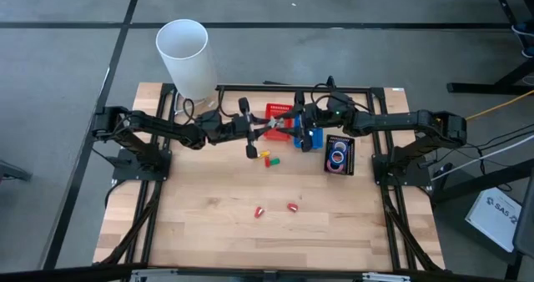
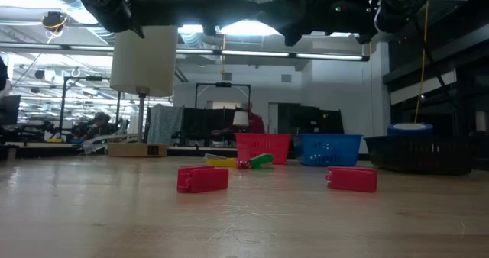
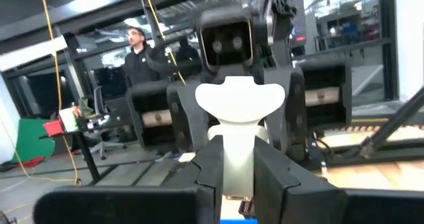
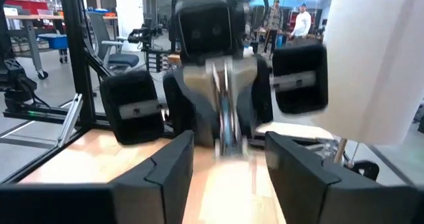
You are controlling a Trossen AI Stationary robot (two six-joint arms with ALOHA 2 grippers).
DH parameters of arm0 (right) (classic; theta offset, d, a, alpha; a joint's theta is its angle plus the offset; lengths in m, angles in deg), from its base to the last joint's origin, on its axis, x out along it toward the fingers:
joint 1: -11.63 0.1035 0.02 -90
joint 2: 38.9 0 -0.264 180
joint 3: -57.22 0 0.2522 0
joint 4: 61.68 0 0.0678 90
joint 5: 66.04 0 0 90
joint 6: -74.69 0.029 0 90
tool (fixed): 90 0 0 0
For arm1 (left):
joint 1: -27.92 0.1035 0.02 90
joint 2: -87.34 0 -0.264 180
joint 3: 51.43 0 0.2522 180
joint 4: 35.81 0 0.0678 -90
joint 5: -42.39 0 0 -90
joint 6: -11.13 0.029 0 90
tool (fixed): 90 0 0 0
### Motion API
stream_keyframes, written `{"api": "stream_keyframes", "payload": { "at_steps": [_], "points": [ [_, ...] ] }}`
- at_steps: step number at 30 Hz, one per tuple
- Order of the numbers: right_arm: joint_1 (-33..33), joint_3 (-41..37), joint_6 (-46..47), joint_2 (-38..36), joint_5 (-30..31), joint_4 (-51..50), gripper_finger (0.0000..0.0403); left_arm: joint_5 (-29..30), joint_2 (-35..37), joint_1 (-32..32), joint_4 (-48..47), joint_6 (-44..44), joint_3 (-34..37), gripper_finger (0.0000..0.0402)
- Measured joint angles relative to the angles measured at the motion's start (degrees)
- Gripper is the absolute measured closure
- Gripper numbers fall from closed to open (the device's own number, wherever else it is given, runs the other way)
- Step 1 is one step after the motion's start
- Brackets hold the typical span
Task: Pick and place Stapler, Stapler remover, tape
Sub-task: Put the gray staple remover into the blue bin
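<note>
**Apparently a hand-off over the baskets**

Clamped together, the left gripper [image 3: 238, 168] pinches the stem of a white, wing-topped piece that I take for the staple remover [image 3: 238, 101]. It carries the piece off the table with the metal end pointing away from its own wrist. That pose looks deliberate, since it offers the free end to the other arm.

Directly opposite, the right gripper [image 4: 228, 154] faces it nose to nose with its fingers apart and the metal end between them. It is lined up so the metal end could be gripped. My reading is a transfer from left to right, not yet made.

Below and just beside the meeting point stand a red basket [image 1: 279, 111] and a blue basket [image 1: 310, 138], probably the drop places, which would explain the exchange happening here. Near the right arm, a dark tray [image 1: 349, 148] holds the rolls of tape [image 1: 336, 157], untouched. Small coloured pieces lie in front of the baskets, and two red blocks [image 1: 259, 210] sit well apart from them toward the table [image 1: 209, 232] front. A stapler I cannot pick out.
</note>
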Motion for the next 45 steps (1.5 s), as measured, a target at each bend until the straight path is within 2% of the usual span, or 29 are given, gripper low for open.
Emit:
{"api": "stream_keyframes", "payload": {
  "at_steps": [3,11,13,18,25,38,45],
  "points": [
    [-0.04,-0.02,0.0,0.08,-0.03,-0.48,0.0238,0.14,0.04,0.04,0.5,0.08,-0.04,0.0334],
    [-0.02,-0.09,-1.06,0.08,-0.23,-2.16,0.0381,0.64,0.17,0.04,0.43,-0.05,-0.13,0.0284],
    [-0.02,-0.08,-1.53,0.08,-0.22,-1.94,0.0396,1.24,0.17,0.06,0.29,-0.84,-0.11,0.0281],
    [-0.02,-0.08,-1.49,0.08,-0.22,-1.72,0.0388,1.3,0.17,0.04,0.09,-1.01,-0.13,0.0295],
    [-0.02,-0.09,-1.0,0.08,-1.09,-2.42,0.0397,1.29,0.17,0.04,0.14,0.34,-0.12,0.0363],
    [-0.02,-0.09,-0.02,0.08,-1.17,-5.56,0.0315,1.1,0.15,0.04,4.09,1.5,-0.11,0.0363],
    [0.2,-0.09,-0.02,0.52,1.97,-2.43,0.0302,-0.05,0.15,0.04,5.07,1.48,-0.11,0.0363]
  ]
}}
